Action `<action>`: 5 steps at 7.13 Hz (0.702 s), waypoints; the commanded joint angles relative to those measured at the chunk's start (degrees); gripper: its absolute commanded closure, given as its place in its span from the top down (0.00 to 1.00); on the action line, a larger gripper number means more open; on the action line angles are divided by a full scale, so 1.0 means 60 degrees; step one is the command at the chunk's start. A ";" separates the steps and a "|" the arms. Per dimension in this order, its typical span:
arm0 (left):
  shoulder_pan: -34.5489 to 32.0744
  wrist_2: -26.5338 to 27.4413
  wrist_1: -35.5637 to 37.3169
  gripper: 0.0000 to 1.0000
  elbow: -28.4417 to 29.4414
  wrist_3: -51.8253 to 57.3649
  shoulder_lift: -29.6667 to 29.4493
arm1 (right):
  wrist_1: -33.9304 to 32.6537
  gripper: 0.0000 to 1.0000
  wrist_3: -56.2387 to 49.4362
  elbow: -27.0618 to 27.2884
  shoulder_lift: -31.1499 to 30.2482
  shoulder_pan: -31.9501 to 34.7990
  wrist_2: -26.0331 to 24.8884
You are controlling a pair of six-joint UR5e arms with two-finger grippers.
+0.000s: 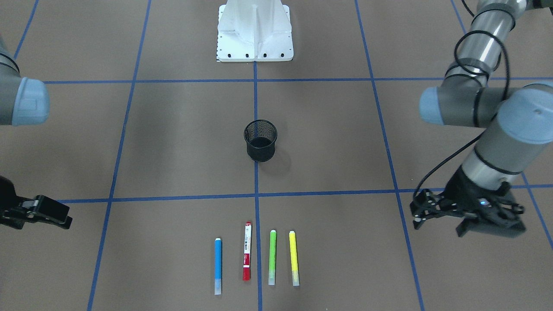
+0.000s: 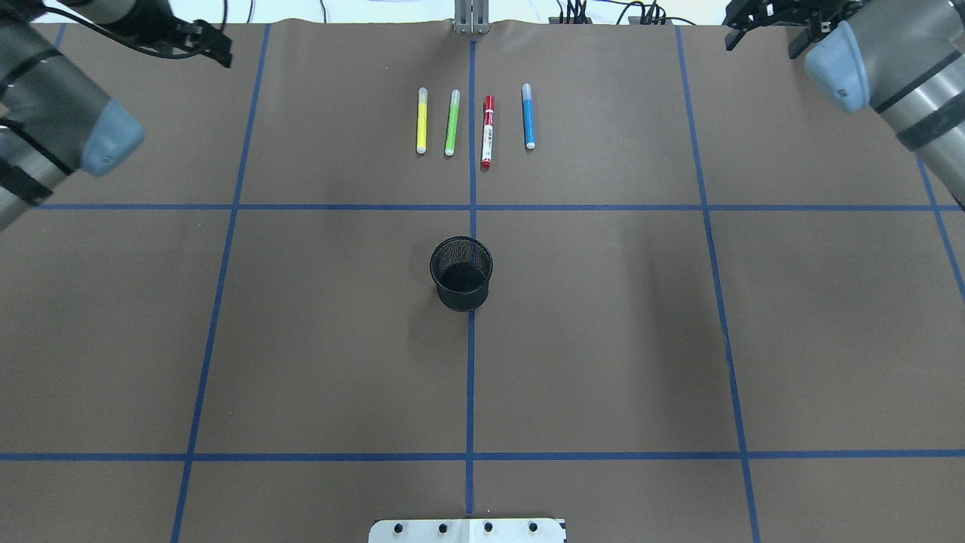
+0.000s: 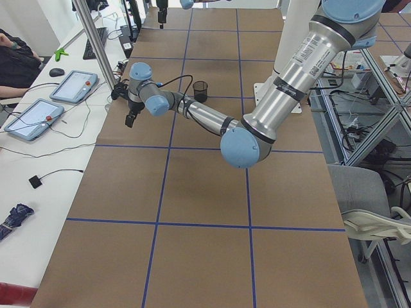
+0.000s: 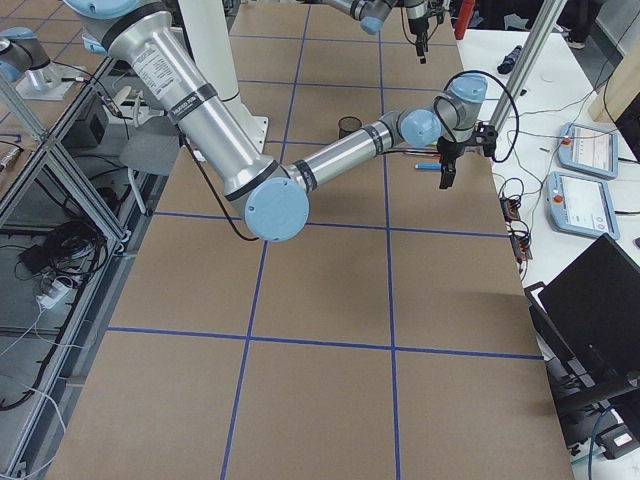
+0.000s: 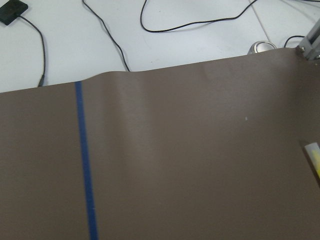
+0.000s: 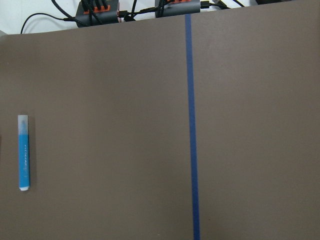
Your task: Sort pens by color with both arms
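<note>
A brown paper-covered tabletop (image 2: 603, 339), marked into squares by blue tape lines (image 2: 469, 377), filled the scene. Along its far edge ran a white bench (image 5: 190, 45) strewn with black cables, and two grey tablets (image 3: 74, 86) lay there in the left side view. The left arm (image 1: 488, 39) and right arm (image 2: 905, 75) reached out to opposite far corners of the tabletop.

The left end effector (image 1: 417, 214) hung above the paper with its fingers spread apart, gripping nothing. The right end effector (image 1: 47, 211) hung at the other corner, wide open.

A black mesh cup (image 2: 461, 273) stood upright midway between the two end effectors but well back from them, toward the white base mount (image 1: 255, 30).

Four pens lay side by side, apart from one another, in a row between the end effectors. The yellow pen (image 2: 421, 121) was nearest the left end effector, then the green pen (image 2: 451, 123), then the red pen (image 2: 488, 132). The blue pen (image 2: 528, 117) lay nearest the right end effector.
</note>
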 commanded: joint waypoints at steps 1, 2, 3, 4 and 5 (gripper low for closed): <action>-0.0771 -0.0521 0.3495 1.00 -0.2668 0.4502 0.1915 | -0.1527 1.00 -0.0906 0.1069 -0.1238 0.0418 0.0000; -0.1440 -0.0595 0.3668 1.00 -0.2943 0.5307 0.2494 | -0.2595 1.00 -0.0951 0.1306 -0.1403 0.0783 0.0087; -0.1765 -0.1001 0.3670 1.00 -0.2830 0.5286 0.2818 | -0.3490 1.00 -0.1081 0.1555 -0.1463 0.1004 0.0015; -0.1885 -0.1020 0.3554 1.00 -0.2278 0.5286 0.2822 | -0.3571 1.00 -0.1764 0.2108 -0.2174 0.1267 -0.0029; -0.1886 -0.0991 0.3495 1.00 -0.1997 0.5315 0.2836 | -0.3616 1.00 -0.3294 0.2143 -0.2572 0.1661 -0.0059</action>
